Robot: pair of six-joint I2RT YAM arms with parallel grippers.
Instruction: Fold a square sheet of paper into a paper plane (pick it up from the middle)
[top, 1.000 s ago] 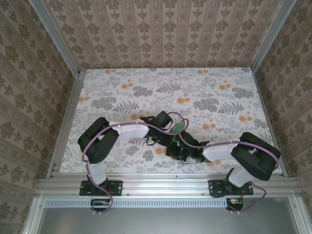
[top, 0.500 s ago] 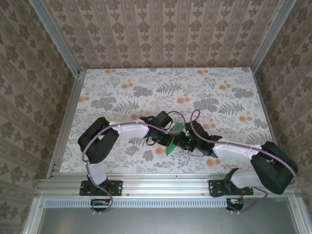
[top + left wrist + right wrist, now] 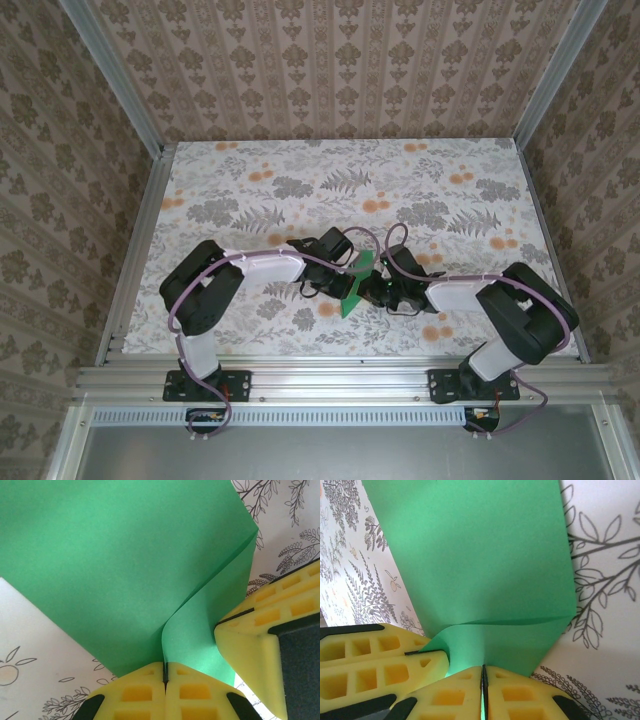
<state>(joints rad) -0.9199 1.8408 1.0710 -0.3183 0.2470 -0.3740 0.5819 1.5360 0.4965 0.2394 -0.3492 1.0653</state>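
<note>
Our right gripper (image 3: 482,676) has come from the near side of the square sheet of paper (image 3: 356,288) and now pinches its right part. Our left gripper (image 3: 164,676) stays clamped on its left part. Pinched between both, the sheet lies on the tabletop with its edge folded over.

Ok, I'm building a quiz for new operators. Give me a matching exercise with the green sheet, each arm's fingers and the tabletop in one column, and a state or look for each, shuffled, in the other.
Things
1. green sheet
2. left fingers
3. right fingers
4. tabletop

States
A. printed with grey leaves and orange blossoms
B. shut on the sheet, arm reaching in from the left of the top view
C. creased, pinched from two sides
D. shut on the sheet, arm reaching in from the right of the top view

Pairs: 1-C, 2-B, 3-D, 4-A
</note>
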